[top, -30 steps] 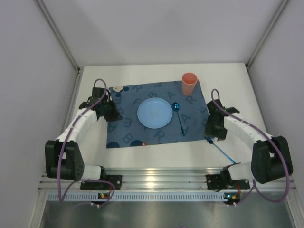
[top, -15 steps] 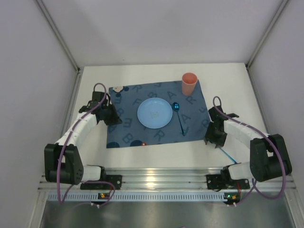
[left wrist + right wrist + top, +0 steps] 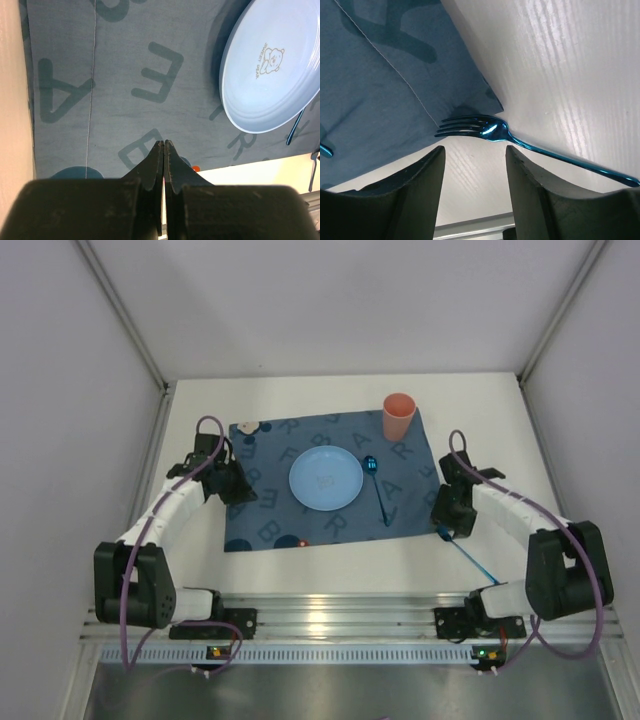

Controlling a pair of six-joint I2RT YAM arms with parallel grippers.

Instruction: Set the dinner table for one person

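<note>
The white dinner table (image 3: pixel 480 410) carries a dark blue letter-printed placemat (image 3: pixel 270 515) with a light blue plate (image 3: pixel 326 478), an orange cup (image 3: pixel 399 416) and a blue spoon (image 3: pixel 378 488). A shiny blue fork (image 3: pixel 465 552) lies on the bare table off the placemat's near right corner. My right gripper (image 3: pixel 444 524) is open and empty just above it. In the right wrist view the fork's tines (image 3: pixel 470 127) lie just beyond my gripper (image 3: pixel 475 152), touching the placemat corner (image 3: pixel 380 90). My left gripper (image 3: pixel 242 490) is shut and empty over the placemat's left part (image 3: pixel 125 75), left of the plate (image 3: pixel 270 75).
Grey walls close the table in on the left, right and back. A metal rail (image 3: pixel 330 615) with the arm bases runs along the near edge. Bare white tabletop (image 3: pixel 560 75) lies right of the placemat.
My right gripper dipped toward the near edge over the fork half a second ago and has come back up a little. My left gripper shifted slightly toward the near side.
</note>
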